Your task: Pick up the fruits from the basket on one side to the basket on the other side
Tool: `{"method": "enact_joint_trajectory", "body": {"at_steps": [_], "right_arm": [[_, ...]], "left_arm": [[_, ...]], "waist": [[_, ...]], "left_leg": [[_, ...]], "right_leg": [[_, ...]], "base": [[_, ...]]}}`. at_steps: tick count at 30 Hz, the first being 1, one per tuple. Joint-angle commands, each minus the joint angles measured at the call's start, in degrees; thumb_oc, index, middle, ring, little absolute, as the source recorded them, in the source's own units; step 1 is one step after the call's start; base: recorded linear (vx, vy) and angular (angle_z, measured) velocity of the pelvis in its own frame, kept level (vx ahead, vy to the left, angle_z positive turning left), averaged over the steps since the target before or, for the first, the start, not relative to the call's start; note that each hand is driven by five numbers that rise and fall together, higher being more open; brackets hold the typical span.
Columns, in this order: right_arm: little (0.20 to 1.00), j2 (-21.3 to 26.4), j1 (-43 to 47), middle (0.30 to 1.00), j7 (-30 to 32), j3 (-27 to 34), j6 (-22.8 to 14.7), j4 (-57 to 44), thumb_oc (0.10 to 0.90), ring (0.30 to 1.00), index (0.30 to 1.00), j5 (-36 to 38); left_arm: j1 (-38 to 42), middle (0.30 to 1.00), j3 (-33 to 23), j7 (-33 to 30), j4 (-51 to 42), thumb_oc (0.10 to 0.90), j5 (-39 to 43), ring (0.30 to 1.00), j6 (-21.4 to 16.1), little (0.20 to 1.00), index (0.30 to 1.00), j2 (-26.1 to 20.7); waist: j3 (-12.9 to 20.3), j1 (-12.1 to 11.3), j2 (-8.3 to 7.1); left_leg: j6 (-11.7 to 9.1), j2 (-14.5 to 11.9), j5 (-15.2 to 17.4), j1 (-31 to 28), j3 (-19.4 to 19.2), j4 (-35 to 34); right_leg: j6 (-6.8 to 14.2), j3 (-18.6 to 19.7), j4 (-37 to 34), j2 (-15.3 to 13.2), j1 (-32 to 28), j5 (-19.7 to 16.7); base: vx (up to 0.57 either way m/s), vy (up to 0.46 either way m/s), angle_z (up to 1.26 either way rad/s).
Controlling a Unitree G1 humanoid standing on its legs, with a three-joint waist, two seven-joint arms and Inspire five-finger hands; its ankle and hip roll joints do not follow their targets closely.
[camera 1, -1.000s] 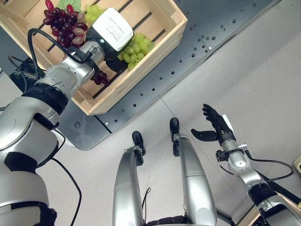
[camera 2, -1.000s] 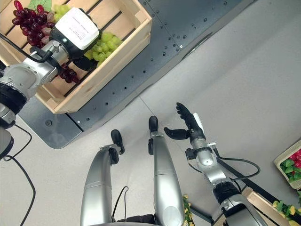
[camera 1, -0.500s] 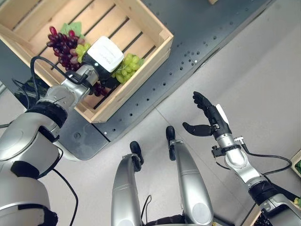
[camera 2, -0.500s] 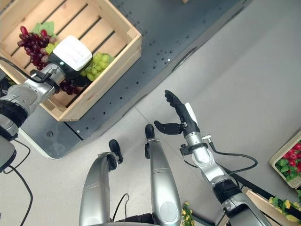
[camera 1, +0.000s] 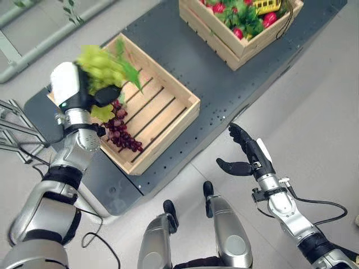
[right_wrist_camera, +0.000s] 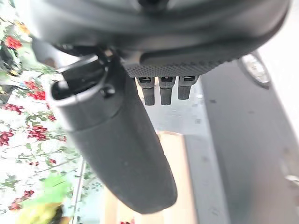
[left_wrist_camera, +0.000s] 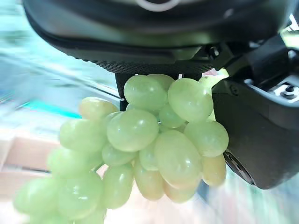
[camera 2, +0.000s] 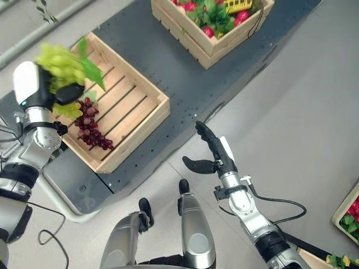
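The left hand [camera 1: 76, 92] is raised at about 10 o'clock in the left eye view, its fingers curled round a bunch of green grapes [camera 1: 101, 66] with a green leaf [camera 1: 130, 70] hanging off it. In the left wrist view the green grapes [left_wrist_camera: 149, 149] hang in a tight cluster right against the dark palm, with the thumb [left_wrist_camera: 261, 135] closed beside them. The bunch is held clear above the far left corner of an open wooden crate [camera 1: 168, 120], not resting on anything.

Inside that crate, a bunch of dark red grapes [camera 1: 120, 134] lies on the slats along the near left wall, just below the left hand, and a small green leaf [camera 1: 102, 114] lies beside them. The crate sits on a dark grey bench [camera 1: 224, 89] dotted with small holes.

At about 1 o'clock, farther back on the same bench, stands a second wooden crate [camera 1: 224, 42], well apart from the first. It holds red fruit [camera 1: 269, 18], green leaves [camera 1: 241, 14] and something yellow [camera 1: 263, 5] that I cannot identify.

The right hand [camera 1: 249, 154] is at about 4 o'clock, over the pale floor [camera 1: 314, 101] near the bench's edge. Its fingers are straight and spread, the thumb stands out to the side, and it holds nothing. In the right wrist view its thumb [right_wrist_camera: 117, 149] reaches forward with the fingers [right_wrist_camera: 161, 88] extended beyond it.
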State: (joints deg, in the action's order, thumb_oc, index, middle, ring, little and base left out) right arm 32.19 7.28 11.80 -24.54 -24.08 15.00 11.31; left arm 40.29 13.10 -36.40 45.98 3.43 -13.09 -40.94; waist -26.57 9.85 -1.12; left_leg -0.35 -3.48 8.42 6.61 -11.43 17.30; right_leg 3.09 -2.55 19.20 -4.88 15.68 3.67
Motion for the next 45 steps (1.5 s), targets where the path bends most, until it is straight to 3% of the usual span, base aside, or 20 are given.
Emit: {"method": "enact_joint_trajectory", "body": {"at_steps": [1,5,12,15,19,23,25,28,33,45], "right_arm": [[0.9,0.2,-0.41,0.9,-2.06,3.68,-3.39,-4.23,0.8,0.9,0.9,-1.92],[0.9,0.36,-1.01,0.9,-7.5,4.59,-2.45,-4.12,0.8,0.9,0.9,0.59],[0.9,0.15,1.1,0.9,-15.5,5.67,0.38,-6.77,0.8,0.9,0.9,6.97],[0.9,0.43,3.55,0.9,-21.96,7.23,5.58,-9.88,0.8,0.9,0.9,14.88],[0.9,-1.7,8.71,0.9,-28.57,7.66,16.09,-11.17,0.8,0.9,0.9,23.29],[0.9,0.15,15.39,0.9,-30.36,6.62,22.63,-14.25,0.8,0.9,0.9,27.08],[0.9,-0.21,19.76,0.9,-32.96,6.81,30.18,-14.36,0.8,0.9,0.9,34.88],[0.9,-2.14,22.86,0.9,-33.94,6.03,32.55,-11.9,0.8,0.9,0.9,36.64],[0.9,-3.81,28.68,0.9,-30.3,4.96,35.79,-10.97,0.8,0.9,0.9,40.91],[0.9,-11.33,35.23,0.9,-25.02,1.89,39.9,-5.2,0.8,0.9,0.9,51.52]], "left_arm": [[-0.38,0.3,-5.41,0.0,-4.9,0.4,14.93,0.3,-8.05,0.3,0.3,0.77],[-1.78,0.3,-7.63,6.72,-7.94,0.4,26.29,0.3,-8.21,0.3,0.3,3.8],[-0.18,0.3,-6.85,19.92,-11.12,0.4,39.7,0.3,-4.31,0.3,0.3,5.95],[0.78,0.3,-5.42,25.16,-13.26,0.4,41.19,0.3,-3.75,0.3,0.3,6.14],[3.44,0.3,-3.2,30.37,-14.99,0.4,40.13,0.3,-1.05,0.3,0.3,6.3],[6.69,0.3,1.08,34.39,-15.67,0.4,38.18,0.3,0.75,0.3,0.3,4.3],[7.14,0.3,2.32,36.08,-17.66,0.4,36.17,0.3,1.01,0.3,0.3,3.66],[7.47,0.3,3.59,37.03,-19.71,0.4,34.64,0.3,2.14,0.3,0.3,3.61],[8.7,0.3,6.45,39.67,-22.26,0.4,34.11,0.3,4.9,0.3,0.3,3.86],[11.84,0.3,11.28,44.52,-23.71,0.4,33.55,0.3,3.45,0.3,0.3,6.73]], "waist": [[11.13,-0.29,1.81],[16.27,0.05,2.95],[19.74,0.08,3.98],[20.69,-0.09,4.62],[21.59,-1.0,5.17],[22.16,-1.6,5.11],[22.36,-1.79,5.02],[22.73,-2.28,4.87],[23.92,-3.35,4.17],[25.14,-5.73,2.85]], "left_leg": [[0.41,1.79,0.01,-3.92,0.05,-3.03],[0.16,2.04,-0.7,-10.06,-0.6,-8.34],[0.12,1.96,-1.74,-15.08,-0.5,-14.13],[-0.09,1.96,-2.44,-16.63,-0.31,-16.59],[-0.38,2.23,-3.43,-17.81,0.21,-19.95],[-0.69,1.93,-4.18,-17.83,0.74,-20.99],[-0.79,1.46,-3.87,-18.08,-0.02,-20.72],[-0.83,1.19,-3.6,-18.51,-0.36,-20.6],[-1.08,0.87,-3.72,-19.0,-0.25,-20.86],[-0.95,0.55,-4.29,-18.6,0.9,-21.76]], "right_leg": [[1.25,-1.86,-7.16,-3.26,-8.61,0.4],[1.37,-1.91,-12.37,-2.62,-15.0,-0.66],[1.73,-1.74,-17.4,-1.72,-19.75,-2.59],[1.92,-1.75,-19.74,-1.3,-21.24,-3.72],[2.01,-2.88,-21.89,-0.78,-22.64,-4.41],[1.79,-4.05,-21.66,-0.51,-22.79,-4.0],[1.54,-4.08,-21.76,-0.32,-23.17,-3.76],[1.33,-4.17,-22.1,-0.16,-23.92,-3.58],[1.2,-4.52,-23.61,0.09,-25.17,-3.98],[1.13,-5.07,-24.2,-0.13,-25.08,-4.03]], "base": [[0.1,-0.008,0.05],[0.13,-0.025,0.03],[0.02,-0.051,-0.01],[-0.02,-0.059,-0.05],[-0.04,-0.078,-0.06],[-0.05,-0.066,0.0],[-0.01,-0.057,0.05],[0.01,-0.051,-0.02],[0.01,-0.066,-0.01],[-0.02,-0.043,0.04]]}}
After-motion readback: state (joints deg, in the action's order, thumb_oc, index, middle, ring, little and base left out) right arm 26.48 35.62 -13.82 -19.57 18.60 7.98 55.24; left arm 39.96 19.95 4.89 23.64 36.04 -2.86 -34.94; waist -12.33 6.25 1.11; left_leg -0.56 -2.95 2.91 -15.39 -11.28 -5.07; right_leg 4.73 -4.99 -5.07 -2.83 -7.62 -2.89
